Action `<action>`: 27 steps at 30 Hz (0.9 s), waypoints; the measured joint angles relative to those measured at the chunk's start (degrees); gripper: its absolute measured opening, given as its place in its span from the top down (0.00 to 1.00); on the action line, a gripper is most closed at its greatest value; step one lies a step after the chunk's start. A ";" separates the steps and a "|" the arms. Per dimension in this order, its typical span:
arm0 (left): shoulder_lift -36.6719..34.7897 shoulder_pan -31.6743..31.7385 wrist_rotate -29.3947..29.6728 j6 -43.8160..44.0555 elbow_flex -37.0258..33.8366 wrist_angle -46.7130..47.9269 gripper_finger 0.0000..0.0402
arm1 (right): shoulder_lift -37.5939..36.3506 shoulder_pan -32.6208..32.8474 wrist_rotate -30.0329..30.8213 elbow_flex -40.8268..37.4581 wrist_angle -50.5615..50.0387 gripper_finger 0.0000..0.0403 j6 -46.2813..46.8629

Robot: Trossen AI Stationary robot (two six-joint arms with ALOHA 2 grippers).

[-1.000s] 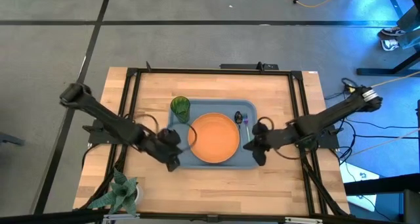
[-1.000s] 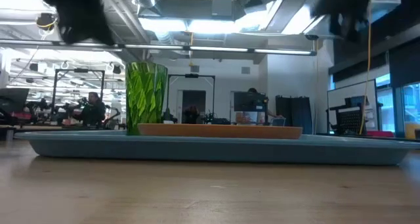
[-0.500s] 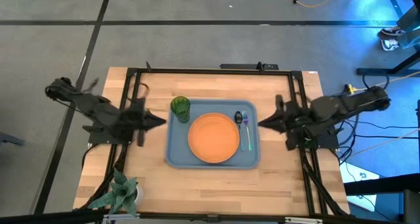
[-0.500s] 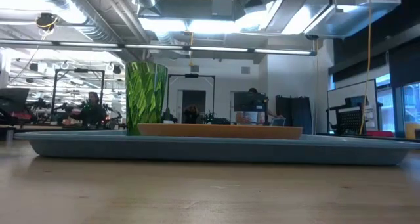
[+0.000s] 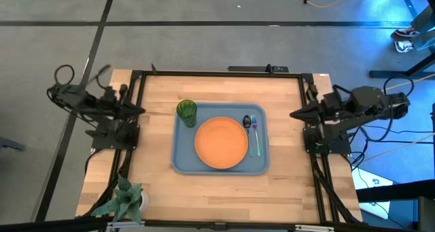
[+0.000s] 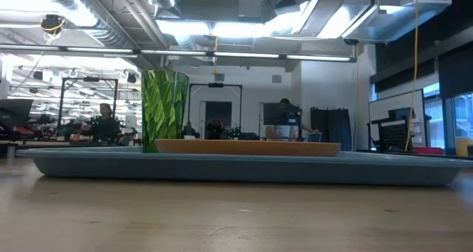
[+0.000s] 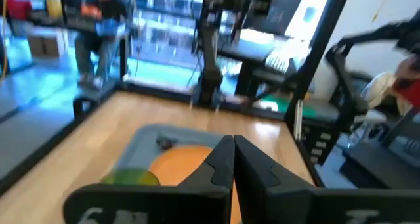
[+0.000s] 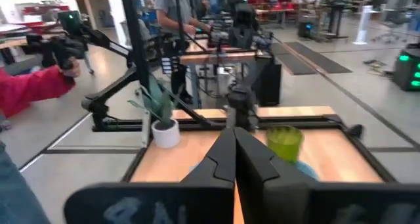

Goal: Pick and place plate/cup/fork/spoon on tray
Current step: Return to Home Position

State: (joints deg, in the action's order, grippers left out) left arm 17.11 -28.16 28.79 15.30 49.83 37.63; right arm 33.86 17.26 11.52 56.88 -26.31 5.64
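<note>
The light-blue tray (image 5: pixel 182 160) lies at the table's middle. On it rest the orange plate (image 5: pixel 221 143), the green cup (image 5: pixel 187 111) standing upright at its far left corner, and the spoon (image 5: pixel 247 122) and fork (image 5: pixel 255 138) side by side along its right side. In the low view the cup (image 6: pixel 164 110) stands on the tray (image 6: pixel 244 169) beside the plate (image 6: pixel 247 146). My left gripper (image 5: pixel 139 110) is shut and empty at the table's left edge. My right gripper (image 5: pixel 294 114) is shut and empty at the right edge.
A potted pale green plant (image 5: pixel 122 198) stands at the table's near left corner. A black frame (image 5: pixel 217 73) runs around the table's edges. People show in the room beyond the table in the wrist views.
Both arms have drawn back from the tray and risen: my left gripper from the tray's near left corner toward the table's left edge, my right gripper from the tray's right side toward the right edge. The things on the tray have stayed still.
</note>
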 joint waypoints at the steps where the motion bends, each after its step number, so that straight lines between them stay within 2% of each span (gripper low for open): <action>1: -1.44 0.00 -0.05 -0.87 -0.01 -0.17 1.00 | -0.87 0.00 0.37 0.00 -0.94 1.00 -0.28; 6: -8.73 0.00 -0.37 -5.36 -0.01 -0.79 1.00 | -6.23 0.00 3.79 -0.02 -9.80 1.00 1.10; 13: -16.98 0.02 2.03 -10.55 0.04 0.13 1.00 | -14.17 0.00 3.90 -0.04 -14.94 1.00 1.31; 20: -16.87 0.02 1.74 -15.84 0.23 0.67 1.00 | -21.30 0.00 3.91 -2.06 -16.77 1.00 0.01; 27: -16.84 -0.02 3.65 -16.03 -3.69 -1.40 1.00 | -28.64 0.02 3.91 -11.23 -12.28 1.00 0.48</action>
State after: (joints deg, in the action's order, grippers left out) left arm 0.27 -28.18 32.43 -0.73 46.14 36.23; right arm 5.23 17.28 15.43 45.65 -38.58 6.12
